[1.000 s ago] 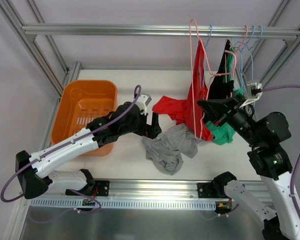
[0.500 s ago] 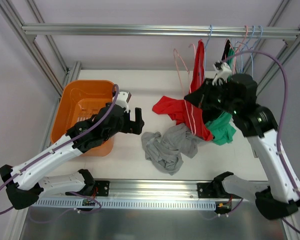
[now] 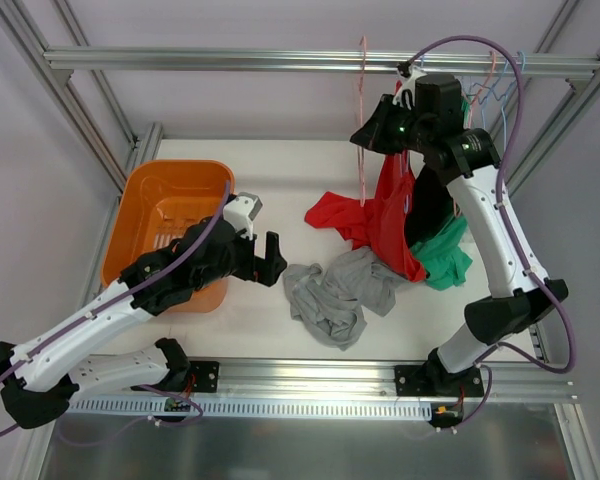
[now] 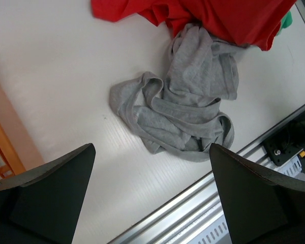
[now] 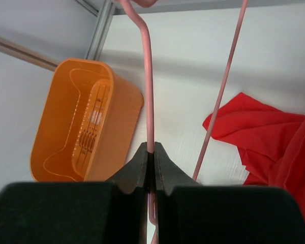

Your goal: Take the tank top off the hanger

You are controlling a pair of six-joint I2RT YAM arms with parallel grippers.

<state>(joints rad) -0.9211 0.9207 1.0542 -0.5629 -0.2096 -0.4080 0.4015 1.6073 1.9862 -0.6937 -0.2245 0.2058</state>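
Note:
The light grey tank top (image 3: pixel 335 292) lies crumpled on the white table, off the hanger; it also shows in the left wrist view (image 4: pixel 188 109). The pale pink wire hanger (image 3: pixel 361 110) hangs bare, raised near the top rail. My right gripper (image 3: pixel 372 137) is shut on the hanger's wire (image 5: pixel 148 112), high up by the rail. My left gripper (image 3: pixel 270 262) is open and empty, just left of the tank top and above the table.
An orange basket (image 3: pixel 170 212) stands at the left. A red garment (image 3: pixel 380 215) hangs and spreads onto the table, with green (image 3: pixel 442 258) and black (image 3: pixel 430 205) garments beside it. Light blue hangers (image 3: pixel 505 80) hang on the rail (image 3: pixel 230 60) at the right.
My right gripper has carried the pink hanger across and a little down toward the rail. My left gripper has drawn back left from the tank top, which stays on the table.

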